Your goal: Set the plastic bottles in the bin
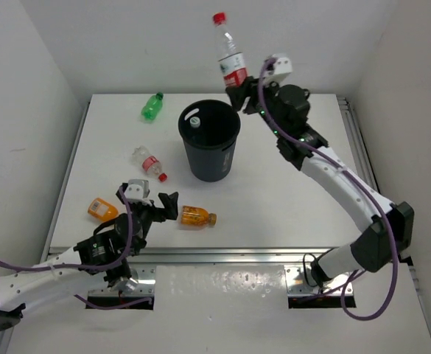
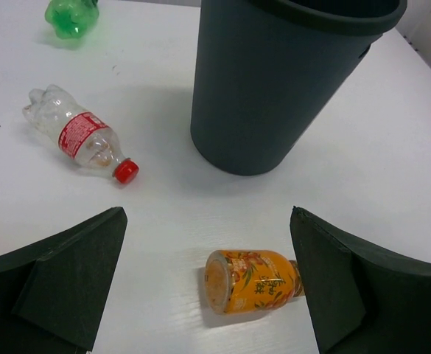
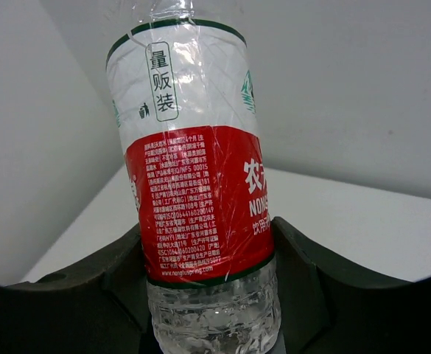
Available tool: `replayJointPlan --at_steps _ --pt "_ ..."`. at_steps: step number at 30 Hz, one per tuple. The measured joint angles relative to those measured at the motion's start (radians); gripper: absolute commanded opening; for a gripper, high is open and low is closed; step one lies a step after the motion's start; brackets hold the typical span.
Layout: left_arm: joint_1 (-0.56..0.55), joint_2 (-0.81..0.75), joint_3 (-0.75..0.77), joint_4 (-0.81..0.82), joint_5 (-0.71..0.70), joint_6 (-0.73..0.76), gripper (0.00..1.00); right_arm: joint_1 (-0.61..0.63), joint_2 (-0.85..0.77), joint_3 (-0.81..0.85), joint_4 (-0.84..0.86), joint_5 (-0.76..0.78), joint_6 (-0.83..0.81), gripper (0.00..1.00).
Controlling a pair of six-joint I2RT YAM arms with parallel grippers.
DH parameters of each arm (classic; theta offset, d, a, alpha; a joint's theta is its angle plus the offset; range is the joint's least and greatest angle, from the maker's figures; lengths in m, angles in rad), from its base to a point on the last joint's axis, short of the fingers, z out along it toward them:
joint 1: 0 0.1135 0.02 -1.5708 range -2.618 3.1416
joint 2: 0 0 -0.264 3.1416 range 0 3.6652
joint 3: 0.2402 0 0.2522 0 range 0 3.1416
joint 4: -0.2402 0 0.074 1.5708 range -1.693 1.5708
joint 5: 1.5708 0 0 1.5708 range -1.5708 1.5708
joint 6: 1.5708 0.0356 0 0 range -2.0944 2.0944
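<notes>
The left end effector [image 1: 147,203] is hovering, jaws apart, near an orange bottle [image 1: 197,216] lying on the table [image 1: 289,192], while farther back the right end effector [image 1: 237,92] is clamping a red-labelled clear bottle [image 1: 230,55] upright by the black bin's [image 1: 209,158] far rim.

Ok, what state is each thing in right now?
Bin: upright, white-topped item inside.
Held bottle: cap up, capped, raised.
Right end effector: shut on held bottle.
Left end effector: open, empty.
Green bottle: lying.
Clear bottle: lying, capped.
Right orange bottle: lying.
Left orange bottle: lying.
</notes>
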State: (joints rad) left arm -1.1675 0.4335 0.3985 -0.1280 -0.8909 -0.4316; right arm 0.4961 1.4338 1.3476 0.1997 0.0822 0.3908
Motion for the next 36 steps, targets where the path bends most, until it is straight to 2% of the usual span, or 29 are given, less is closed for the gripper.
replayJointPlan --at_steps 8,16,20,22,23,24,25,28,36 --pt "0.0 -0.025 0.0 -0.005 -0.008 0.0 1.0 0.198 0.163 -0.001 -0.016 0.082 -0.134 0.39" --pt "0.0 -0.036 0.0 -0.013 -0.008 0.0 1.0 0.227 0.259 0.0 0.024 0.182 -0.19 0.41" --pt "0.0 -0.031 0.0 -0.013 -0.008 0.0 1.0 0.226 0.29 0.0 0.039 0.215 -0.208 0.51" --pt "0.0 -0.021 0.0 -0.013 -0.008 0.0 1.0 0.227 0.297 0.0 0.045 0.232 -0.217 0.6" --pt "0.0 -0.014 0.0 -0.013 -0.008 0.0 1.0 0.227 0.299 0.0 0.049 0.237 -0.222 0.67" --pt "0.0 -0.008 0.0 -0.013 -0.008 0.0 1.0 0.227 0.301 0.0 0.05 0.245 -0.226 0.79" --pt "0.0 -0.004 0.0 -0.013 -0.008 0.0 1.0 0.227 0.301 0.0 0.051 0.253 -0.233 0.83" --pt "0.0 -0.001 0.0 -0.013 -0.009 0.0 1.0 0.227 0.301 0.0 0.063 0.267 -0.249 0.89" --pt "0.0 -0.001 0.0 -0.013 -0.015 -0.004 1.0 0.227 0.281 -0.014 0.062 0.296 -0.268 0.9"
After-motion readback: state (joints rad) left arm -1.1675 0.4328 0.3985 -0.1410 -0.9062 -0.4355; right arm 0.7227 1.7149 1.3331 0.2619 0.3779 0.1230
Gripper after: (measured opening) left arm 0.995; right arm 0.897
